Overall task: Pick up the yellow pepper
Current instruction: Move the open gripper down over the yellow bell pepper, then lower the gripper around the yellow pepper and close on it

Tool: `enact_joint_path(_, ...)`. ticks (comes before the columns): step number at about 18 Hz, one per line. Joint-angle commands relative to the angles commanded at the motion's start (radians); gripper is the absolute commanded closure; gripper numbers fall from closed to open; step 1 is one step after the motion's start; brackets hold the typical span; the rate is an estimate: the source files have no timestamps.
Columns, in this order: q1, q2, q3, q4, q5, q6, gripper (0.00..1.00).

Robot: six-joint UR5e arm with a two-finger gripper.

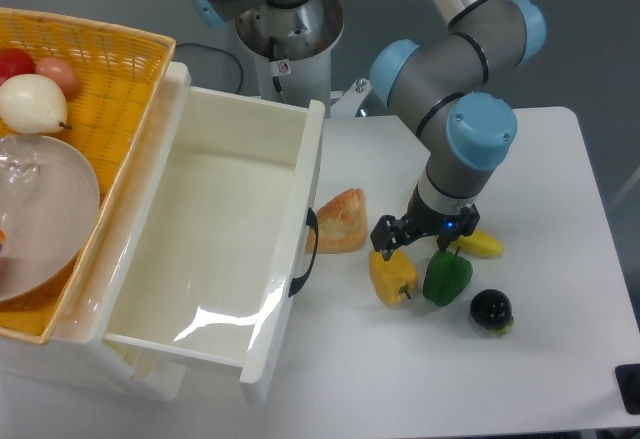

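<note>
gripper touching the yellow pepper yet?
Cannot tell. In the fixed camera view the gripper overlaps the top of the yellow pepper; no contact or gap shows plainly.
</note>
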State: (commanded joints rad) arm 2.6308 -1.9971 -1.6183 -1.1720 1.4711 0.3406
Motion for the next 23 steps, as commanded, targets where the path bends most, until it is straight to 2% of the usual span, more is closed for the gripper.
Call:
enact_joint_path(3, -0.034, -0.044, 0.009, 0.003, 0.000, -0.023, 0.00)
enact_joint_path(7, -0.045, -0.069, 0.021, 0.020, 0.002, -0.043, 0.00)
enact_joint_path(17, -0.045, -0.106, 0.054, 0.029, 0.002, -0.037, 0.00)
enact_joint_path(23, -0.049, -0.120, 0.046, 0.051, 0.002, -0.035, 0.00)
